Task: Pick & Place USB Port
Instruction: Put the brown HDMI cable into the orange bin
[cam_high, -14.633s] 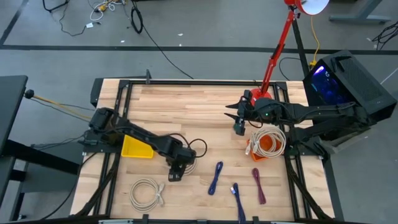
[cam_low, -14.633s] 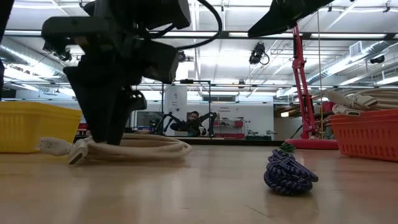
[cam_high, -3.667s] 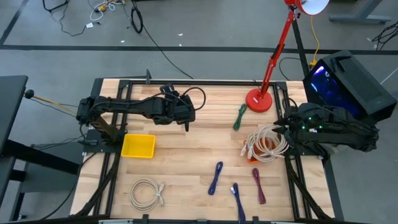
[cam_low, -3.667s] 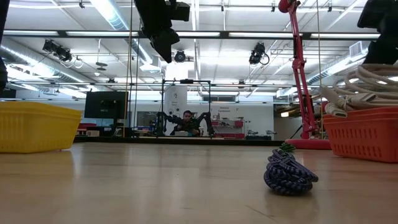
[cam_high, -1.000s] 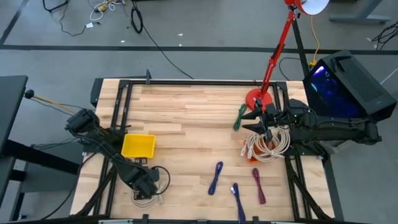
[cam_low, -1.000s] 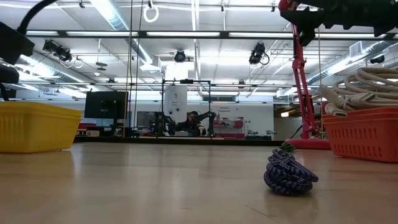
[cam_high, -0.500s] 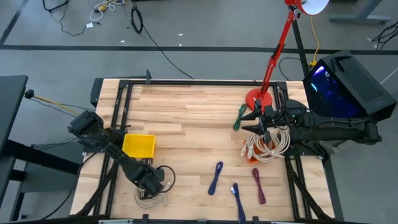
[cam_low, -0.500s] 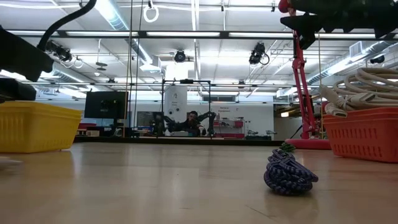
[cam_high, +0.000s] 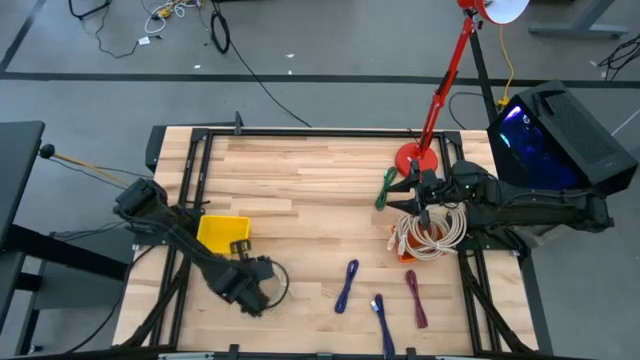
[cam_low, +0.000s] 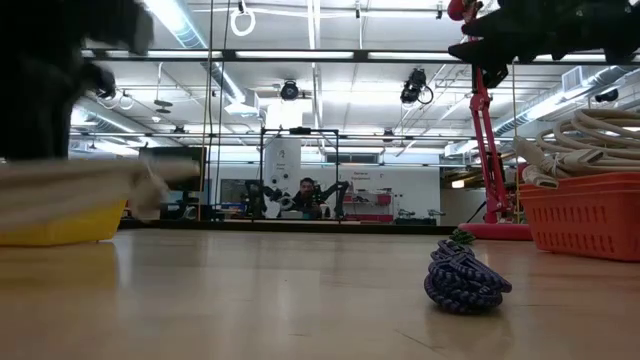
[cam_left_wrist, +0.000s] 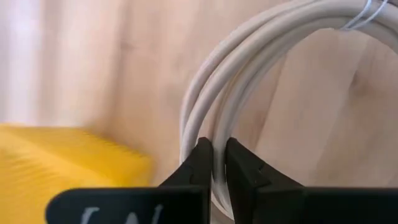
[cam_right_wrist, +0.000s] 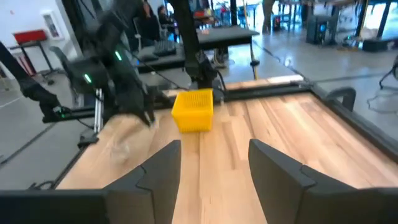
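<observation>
left claw (cam_left_wrist: 214, 163): we've got it pinched on the white cable (cam_left_wrist: 261, 74), near the yellow bin (cam_high: 222, 234)
right claw (cam_right_wrist: 211, 168): part open over the orange basket (cam_low: 590, 215)

Bright even overhead lighting; ceiling strip lights (cam_low: 300, 54) glare; motion blur smears yellow bin (cam_left_wrist: 62, 155); shadows soft.

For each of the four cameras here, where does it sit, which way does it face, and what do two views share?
High view: overhead, straight down on the table; both arms show.
Low view: table height, level across into the room; purple cable near, right arm overhead.
Left wrist view: past the left pincer shut on the white cable coil.
Right wrist view: past the open right pincer, across the table toward the left arm.
Shared: the yellow bin appears in high and right wrist views.
</observation>
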